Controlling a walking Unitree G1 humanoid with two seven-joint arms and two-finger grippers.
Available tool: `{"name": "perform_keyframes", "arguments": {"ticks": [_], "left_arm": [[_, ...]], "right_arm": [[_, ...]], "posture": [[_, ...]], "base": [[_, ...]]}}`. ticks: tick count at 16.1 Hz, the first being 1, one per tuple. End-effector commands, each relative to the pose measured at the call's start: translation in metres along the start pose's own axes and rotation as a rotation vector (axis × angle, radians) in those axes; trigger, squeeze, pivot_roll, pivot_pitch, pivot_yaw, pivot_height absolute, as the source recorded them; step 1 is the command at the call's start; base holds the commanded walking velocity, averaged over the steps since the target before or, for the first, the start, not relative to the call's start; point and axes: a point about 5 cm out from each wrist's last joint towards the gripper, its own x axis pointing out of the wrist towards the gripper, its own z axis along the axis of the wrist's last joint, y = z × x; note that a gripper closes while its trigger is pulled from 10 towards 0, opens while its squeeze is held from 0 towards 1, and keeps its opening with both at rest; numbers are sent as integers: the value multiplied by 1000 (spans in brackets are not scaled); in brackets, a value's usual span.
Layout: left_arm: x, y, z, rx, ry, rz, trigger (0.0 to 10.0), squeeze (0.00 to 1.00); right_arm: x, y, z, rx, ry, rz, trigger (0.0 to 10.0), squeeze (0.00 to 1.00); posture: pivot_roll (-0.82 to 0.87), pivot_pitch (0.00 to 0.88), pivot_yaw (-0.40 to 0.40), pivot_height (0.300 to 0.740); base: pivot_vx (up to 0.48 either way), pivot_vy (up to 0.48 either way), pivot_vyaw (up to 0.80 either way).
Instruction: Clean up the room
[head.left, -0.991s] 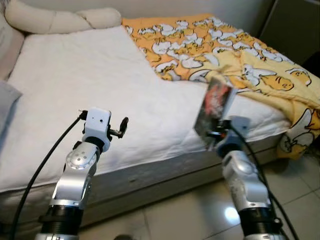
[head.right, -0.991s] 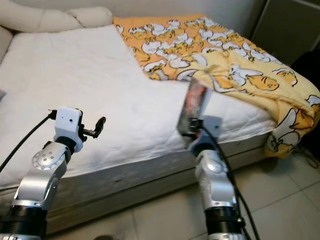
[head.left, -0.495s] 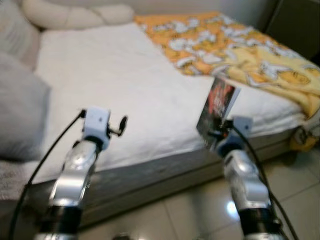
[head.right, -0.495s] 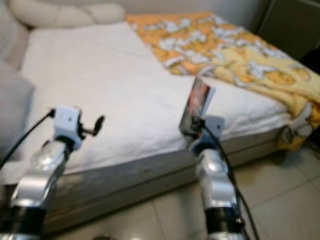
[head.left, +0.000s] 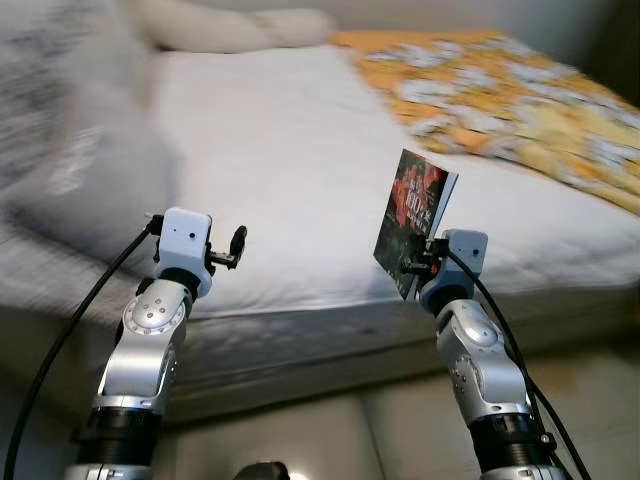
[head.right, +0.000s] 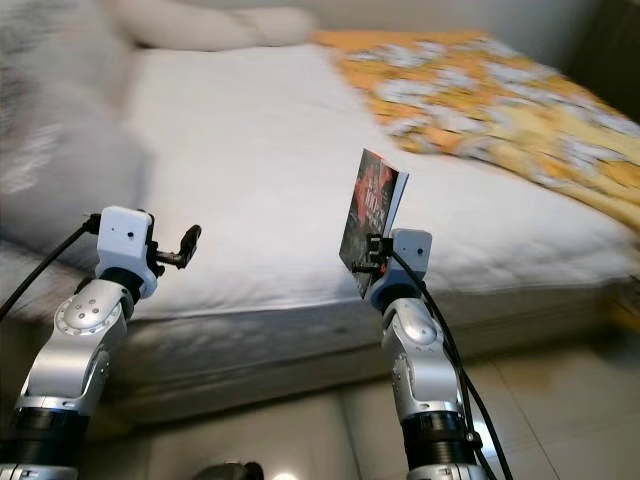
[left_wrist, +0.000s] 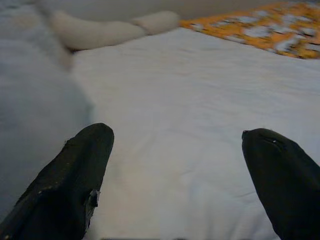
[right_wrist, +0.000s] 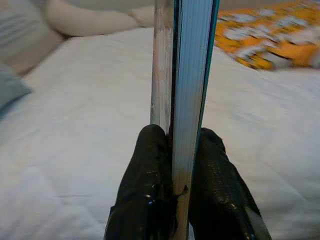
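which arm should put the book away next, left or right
Right, most likely. The right gripper is already shut on the book, holding it upright in front of the bed. The left gripper is open and holds nothing, so using it would need a handover first.

Little legible text, book (head.left: 412, 219) cover blurred.

We see white mattress (head.left: 300, 150) across centre of frame, w/ cream bolster pillow (head.left: 235, 28) at top centre. Grey cushion (head.left: 70, 150) blurred, upper left. Orange patterned blanket (head.left: 510, 95) upper right. Tiled floor (head.left: 330, 440) along bottom edge.
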Motion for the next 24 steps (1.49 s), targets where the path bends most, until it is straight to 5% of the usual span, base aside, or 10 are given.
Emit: {"name": "perform_keyframes", "arguments": {"ticks": [1, 15, 24], "left_arm": [[1, -1, 5, 9, -21, -6, 10000, 612], [1, -2, 3, 4, -19, -13, 10000, 616], [2, -1, 3, 2, -20, -11, 10000, 616]], "right_arm": [[3, 1, 11, -4, -45, 2, 10000, 0], [3, 2, 9, -16, -34, 28, 10000, 0], [2, 5, 8, -31, -28, 60, 10000, 0]], "posture": [[48, 0, -24, 740], [51, 0, -27, 740], [53, 0, -28, 740]], "base": [[0, 0, 0], [221, 0, 0], [325, 0, 597]]}}
